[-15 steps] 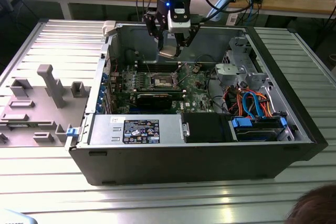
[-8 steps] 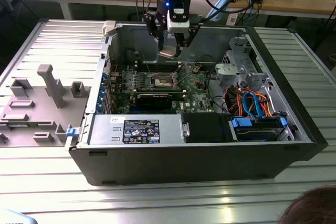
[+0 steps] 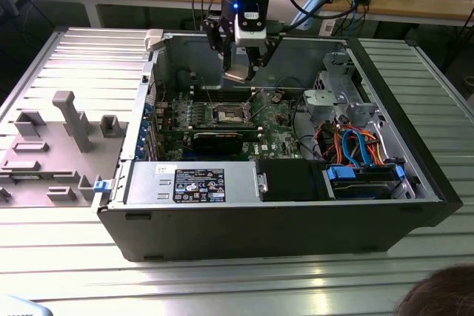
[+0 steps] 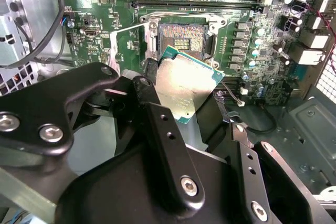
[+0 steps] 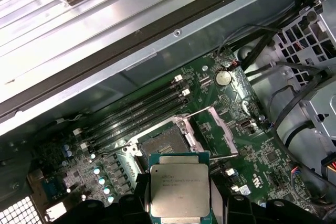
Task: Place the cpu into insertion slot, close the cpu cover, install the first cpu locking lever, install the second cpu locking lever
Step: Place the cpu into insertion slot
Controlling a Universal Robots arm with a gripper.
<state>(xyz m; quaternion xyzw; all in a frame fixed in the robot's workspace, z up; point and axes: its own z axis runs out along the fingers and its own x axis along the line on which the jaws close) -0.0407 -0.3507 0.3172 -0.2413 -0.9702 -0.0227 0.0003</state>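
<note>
My pincer is clamped on 1 cpu, 2 fingers on its edges. In the exterior view the cpu hangs approx 12 o'clock of the 1 insertion slot, apart from it, over the motherboard. The slot is bare, w/ 1 cpu cover prob. flipped open beside it.

insertion slot uncovered, clear from above — cpu cover open alongside

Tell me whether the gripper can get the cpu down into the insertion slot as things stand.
Probably yes. The gripper, shut on the cpu, hangs above the insertion slot; the cpu cover is swung off it, and nothing appears to lie between.
</note>
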